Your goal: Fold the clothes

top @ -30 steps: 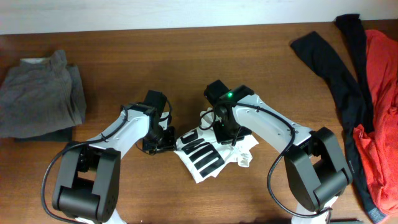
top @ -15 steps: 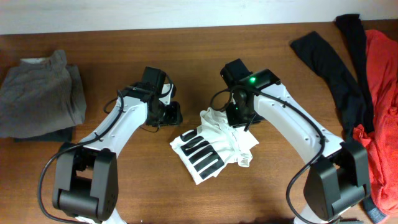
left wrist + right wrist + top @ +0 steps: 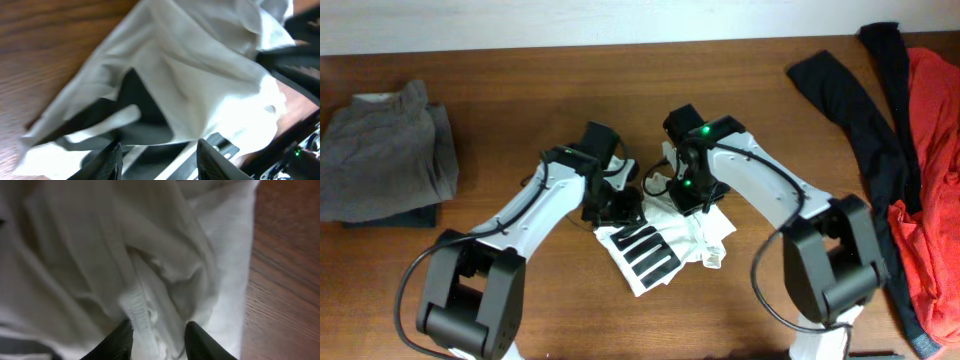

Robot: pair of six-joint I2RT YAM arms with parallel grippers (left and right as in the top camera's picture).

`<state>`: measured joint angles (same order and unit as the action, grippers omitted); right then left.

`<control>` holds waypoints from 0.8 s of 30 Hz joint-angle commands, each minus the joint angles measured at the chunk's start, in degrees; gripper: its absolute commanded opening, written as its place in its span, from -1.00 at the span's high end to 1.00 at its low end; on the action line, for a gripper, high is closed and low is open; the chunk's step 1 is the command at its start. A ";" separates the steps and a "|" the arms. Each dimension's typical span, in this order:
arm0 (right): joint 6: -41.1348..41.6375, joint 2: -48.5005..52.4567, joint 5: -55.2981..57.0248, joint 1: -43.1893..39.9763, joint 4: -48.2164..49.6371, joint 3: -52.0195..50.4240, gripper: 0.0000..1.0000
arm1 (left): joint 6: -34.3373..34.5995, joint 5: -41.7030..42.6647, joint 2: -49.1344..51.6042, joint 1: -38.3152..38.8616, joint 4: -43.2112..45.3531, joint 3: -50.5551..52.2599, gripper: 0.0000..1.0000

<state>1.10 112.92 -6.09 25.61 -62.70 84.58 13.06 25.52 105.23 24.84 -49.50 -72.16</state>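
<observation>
A robot lab or test room: two robot arms [image 3: 530,210] mounted at a plain wooden worktop [image 3: 520,80] by a white wall [image 3: 570,20], with clothes [image 3: 930,150] heaped at both ends

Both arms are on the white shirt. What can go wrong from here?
The shirt lies crumpled in layers, so a grasp here may catch several at once.
A ridge of cloth sits between the right end effector's fingers; lifting could drag the whole shirt.
The left end effector is close beside the right one, so they might collide.
</observation>
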 commanded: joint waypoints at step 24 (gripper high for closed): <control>6.08 0.35 4.57 -8.87 0.94 -0.26 0.86 | 3.85 -0.24 13.44 4.72 6.21 0.00 0.05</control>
<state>8.60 114.56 -1.58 18.04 -61.49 84.14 16.19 27.20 114.30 29.15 -44.07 -73.78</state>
